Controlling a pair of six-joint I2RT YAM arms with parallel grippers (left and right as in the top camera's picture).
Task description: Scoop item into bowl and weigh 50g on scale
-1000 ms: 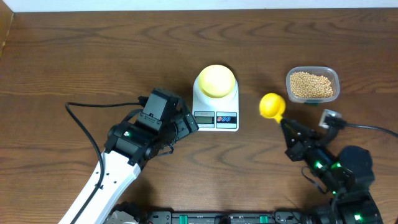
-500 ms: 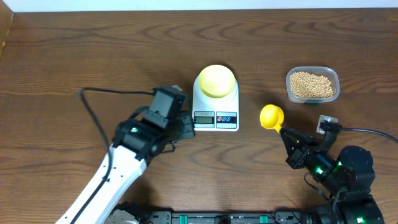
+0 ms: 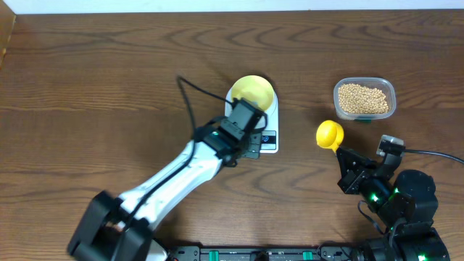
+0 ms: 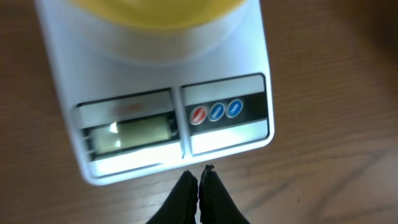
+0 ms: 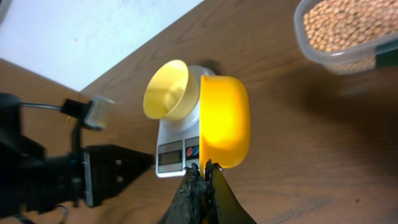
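The white scale (image 3: 270, 116) stands mid-table with the pale-yellow bowl (image 3: 254, 90) on its round top. My left gripper (image 3: 248, 143) hovers over the scale's front end. In the left wrist view this gripper (image 4: 200, 177) is shut with nothing in it, its tips just short of the scale (image 4: 168, 134) between the display and the buttons. My right gripper (image 3: 339, 152) is shut on the handle of a bright yellow spoon (image 3: 330, 133). The right wrist view shows that gripper (image 5: 202, 168) holding the spoon (image 5: 224, 121) on edge. The beans (image 3: 364, 99) lie in a clear tub (image 3: 392, 93).
The clear tub (image 5: 311, 43) stands at the back right, beyond the spoon. The left arm (image 3: 174, 177) stretches diagonally from the front left to the scale, its cable (image 3: 190, 101) looping above it. The table's far edge meets a white wall (image 5: 93, 31).
The left arm swung right and forward to the scale's front end, and its gripper closed from open to shut. The right arm carried the spoon slightly right and nearer.
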